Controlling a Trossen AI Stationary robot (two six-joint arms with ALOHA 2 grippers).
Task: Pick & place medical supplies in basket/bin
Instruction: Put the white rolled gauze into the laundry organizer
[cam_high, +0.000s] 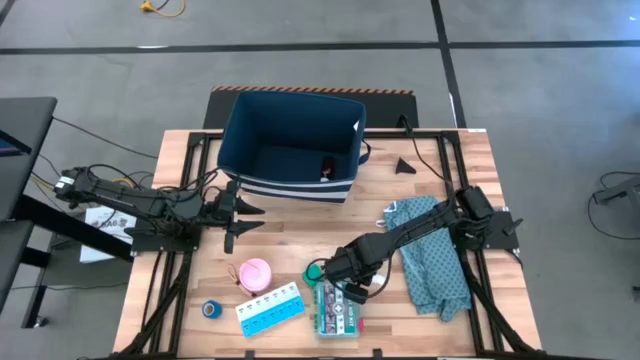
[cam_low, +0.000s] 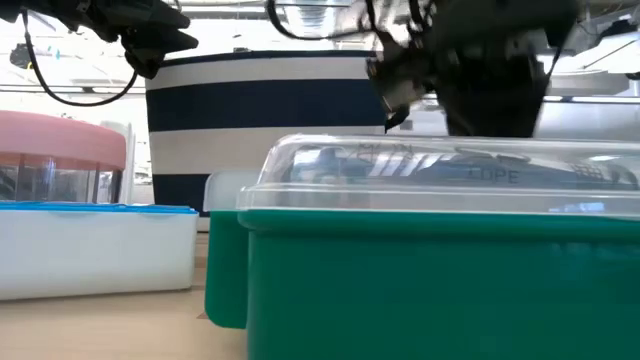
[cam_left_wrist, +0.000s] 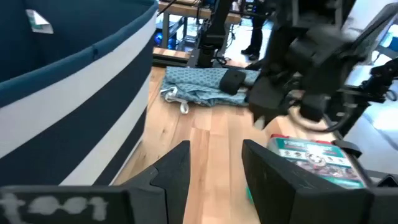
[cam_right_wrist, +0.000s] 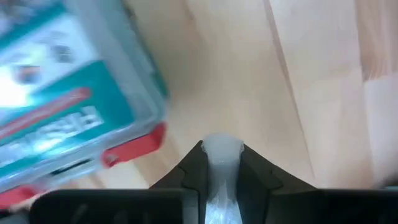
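The dark navy bin (cam_high: 290, 145) with white stripes stands at the table's far middle, with a red-capped bottle (cam_high: 326, 170) inside. A pink roll (cam_high: 254, 273), blue tape roll (cam_high: 211, 309), light-blue pill organizer (cam_high: 270, 307), teal bit (cam_high: 315, 270) and green-red flat box (cam_high: 338, 312) lie on the near part of the table. My right gripper (cam_high: 352, 287) is just over the box's far right corner, shut on a small white bit (cam_right_wrist: 222, 163). My left gripper (cam_high: 236, 216) is open and empty, in front of the bin's near left corner. My right gripper pinches the small white bit (cam_right_wrist: 222, 155) between its two fingers. The fingers (cam_right_wrist: 254, 171) point down at the table beside the box's red-latched edge (cam_right_wrist: 134, 148). Only the bit's end shows between the fingertips; whether it is clear of the wood I cannot tell.
A blue-green patterned cloth (cam_high: 435, 255) lies under my right arm at the table's right. A small black piece (cam_high: 404, 166) sits right of the bin. Bare wood lies between the bin and the near items. Cables run along the left edge.
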